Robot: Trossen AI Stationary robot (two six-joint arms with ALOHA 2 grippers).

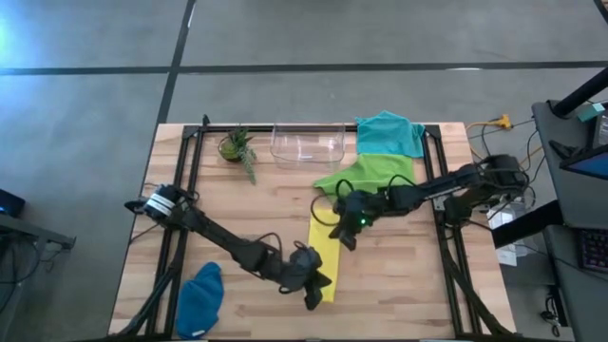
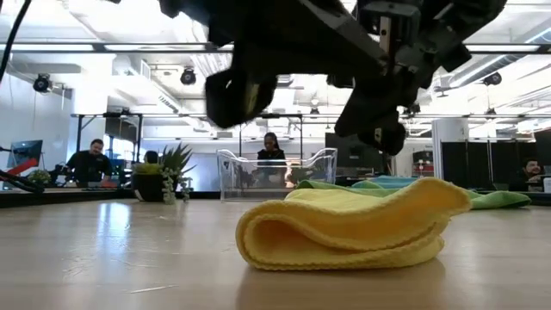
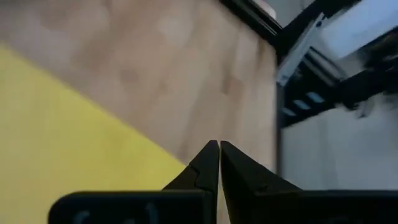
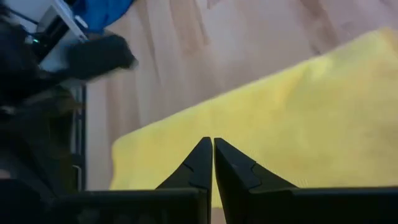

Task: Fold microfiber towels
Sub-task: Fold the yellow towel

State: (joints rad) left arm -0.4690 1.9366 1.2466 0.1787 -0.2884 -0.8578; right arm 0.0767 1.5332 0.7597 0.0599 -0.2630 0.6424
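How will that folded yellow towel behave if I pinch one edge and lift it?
The yellow towel will probably go limp and unfold: the low view shows its layers lying in loose, rounded folds. It looks light, so it should lift easily. Pushed, its soft nap may bunch against the wooden table rather than slide.

Four microfiber towels on the table (image 1: 399, 294): one yellow towel (image 1: 325, 249) near centre, one lime green towel (image 1: 375, 171) toward 1 o'clock, one teal towel (image 1: 389, 133) farther out at 1 o'clock, one dark blue towel (image 1: 200, 298) at 7 o'clock. One clear plastic bin (image 1: 307, 144) at 12 o'clock. One potted plant (image 1: 236, 146) at 11 o'clock. Two arms, two grippers.
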